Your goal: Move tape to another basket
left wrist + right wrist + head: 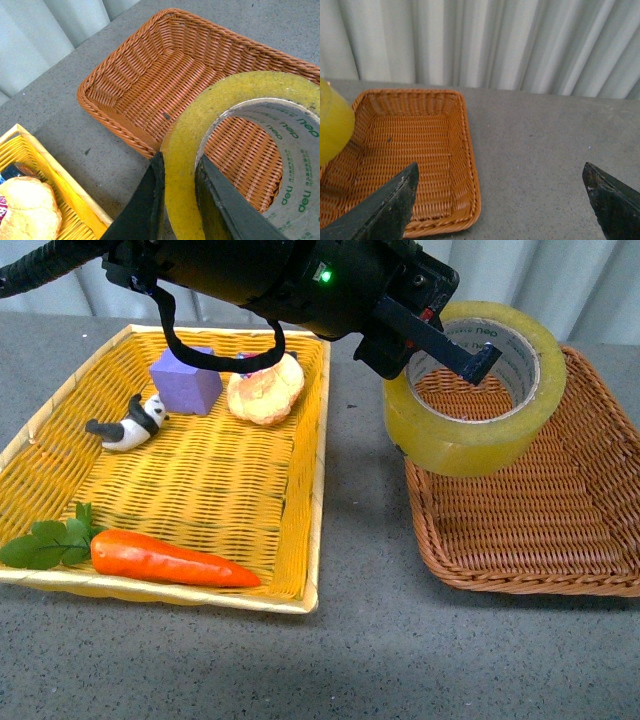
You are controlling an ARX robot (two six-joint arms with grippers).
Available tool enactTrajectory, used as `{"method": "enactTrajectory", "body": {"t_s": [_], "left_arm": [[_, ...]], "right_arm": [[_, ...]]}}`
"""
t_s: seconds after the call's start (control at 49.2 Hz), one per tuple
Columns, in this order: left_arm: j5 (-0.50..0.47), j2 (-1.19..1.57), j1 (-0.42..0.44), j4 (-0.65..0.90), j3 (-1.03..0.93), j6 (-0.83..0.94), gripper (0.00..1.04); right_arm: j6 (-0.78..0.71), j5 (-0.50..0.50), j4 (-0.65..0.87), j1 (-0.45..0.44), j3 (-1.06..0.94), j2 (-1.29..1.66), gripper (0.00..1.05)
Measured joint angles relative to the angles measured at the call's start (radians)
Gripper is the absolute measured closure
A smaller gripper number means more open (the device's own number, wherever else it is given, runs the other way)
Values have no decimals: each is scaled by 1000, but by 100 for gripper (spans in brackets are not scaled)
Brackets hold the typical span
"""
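A wide yellowish roll of tape [478, 400] with a white printed core hangs in the air over the near left part of the brown wicker basket [560, 530]. My left gripper [440, 345] is shut on the tape, one finger inside the ring and one outside. The left wrist view shows the tape [182, 150] pinched between the two black fingers [145, 200], with the basket [145, 85] below. My right gripper [502, 192] is open over bare tabletop beside the basket [410, 150], holding nothing. An edge of the tape [332, 125] shows in that view.
A bright yellow woven tray [200, 480] lies left of the brown basket. It holds a carrot [165, 558] with green leaves, a panda figure [130, 422], a purple block [185, 380] and a bread bun [265, 390]. Grey tabletop [360, 640] surrounds both; a pale curtain hangs behind.
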Motion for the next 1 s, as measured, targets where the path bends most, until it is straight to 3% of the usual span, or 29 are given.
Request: {"method": "enactTrajectory", "body": {"t_s": [0.285, 0.488, 0.997], "left_arm": [[0, 0, 0, 0, 0, -1, 90], [0, 0, 0, 0, 0, -1, 90], [0, 0, -2, 0, 0, -2, 90]], "right_arm": [[-17, -232, 237, -16, 166, 516, 9], [0, -357, 282, -8, 311, 849, 9], [49, -415, 228, 119, 636, 1277, 9]]}}
